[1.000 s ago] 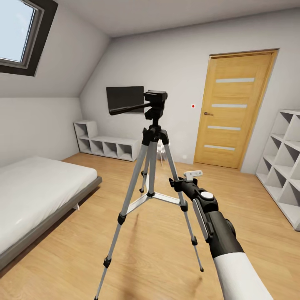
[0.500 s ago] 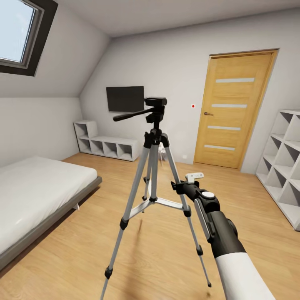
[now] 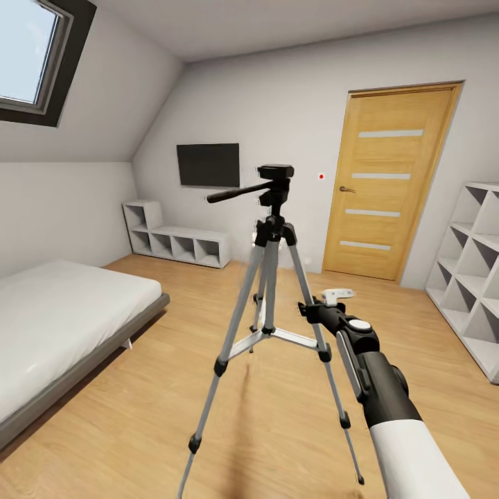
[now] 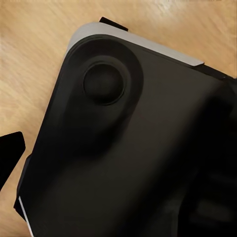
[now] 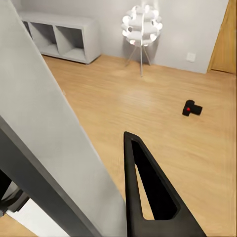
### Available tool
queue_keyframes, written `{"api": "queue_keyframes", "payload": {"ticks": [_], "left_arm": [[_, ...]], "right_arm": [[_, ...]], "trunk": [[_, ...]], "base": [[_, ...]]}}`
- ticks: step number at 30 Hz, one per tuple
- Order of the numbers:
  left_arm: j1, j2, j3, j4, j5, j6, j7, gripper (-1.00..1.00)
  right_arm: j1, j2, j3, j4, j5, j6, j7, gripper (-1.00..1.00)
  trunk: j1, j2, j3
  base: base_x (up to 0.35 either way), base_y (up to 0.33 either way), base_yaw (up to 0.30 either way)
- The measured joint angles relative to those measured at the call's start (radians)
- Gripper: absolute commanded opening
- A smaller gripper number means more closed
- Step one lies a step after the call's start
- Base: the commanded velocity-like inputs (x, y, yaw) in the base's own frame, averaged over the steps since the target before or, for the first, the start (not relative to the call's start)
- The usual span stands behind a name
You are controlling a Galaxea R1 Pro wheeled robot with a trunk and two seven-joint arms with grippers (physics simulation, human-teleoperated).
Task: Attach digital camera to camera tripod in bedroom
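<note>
Tripod (image 3: 272, 277) sits further right in head view than a second ago, head now clear of the wall TV (image 3: 208, 164), and right arm has moved right with it; bed, door and shelves hold position, so the camera hasn't shifted. Right gripper (image 3: 313, 310) is pressed against the tripod's right leg, just above the black leg joint. Right wrist view has that silver leg (image 5: 44, 148) running close past one black finger (image 5: 148, 197); cannot tell if the jaws are clamped on it. Digital camera (image 5: 192, 108) lies on the wood floor (image 5: 148, 98) well beyond the gripper, near the white globe lamp (image 5: 142, 25) at the far wall. Left wrist view: dark robot housing (image 4: 128, 143) over floor, gripper state unreadable.
</note>
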Motion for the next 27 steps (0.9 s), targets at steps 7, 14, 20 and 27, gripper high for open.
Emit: {"api": "queue_keyframes", "payload": {"ticks": [7, 14, 20, 27], "left_arm": [[0.000, 0.000, 0.000, -0.001, 0.000, 0.000, 0.000, 1.00], [0.000, 0.000, 0.000, -0.002, 0.000, 0.000, 0.000, 1.00], [0.000, 0.000, 0.000, -0.002, 0.000, 0.000, 0.000, 1.00], [0.000, 0.000, 0.000, -0.002, 0.000, 0.000, 0.000, 1.00]], "right_arm": [[0.000, 0.013, -0.022, 0.006, -0.008, 0.007, -0.001, -1.00], [0.000, 0.012, -0.024, 0.021, 0.003, 0.009, -0.001, -1.00], [0.000, 0.012, -0.024, 0.024, 0.004, 0.009, -0.001, -1.00], [0.000, 0.012, -0.024, 0.025, 0.005, 0.009, -0.001, -1.00]], "trunk": [[0.000, 0.000, 0.000], [0.000, 0.000, 0.000], [0.000, 0.000, 0.000], [0.000, 0.000, 0.000]], "base": [[0.000, 0.000, 0.000], [0.000, 0.000, 0.000], [0.000, 0.000, 0.000], [0.000, 0.000, 0.000]]}}
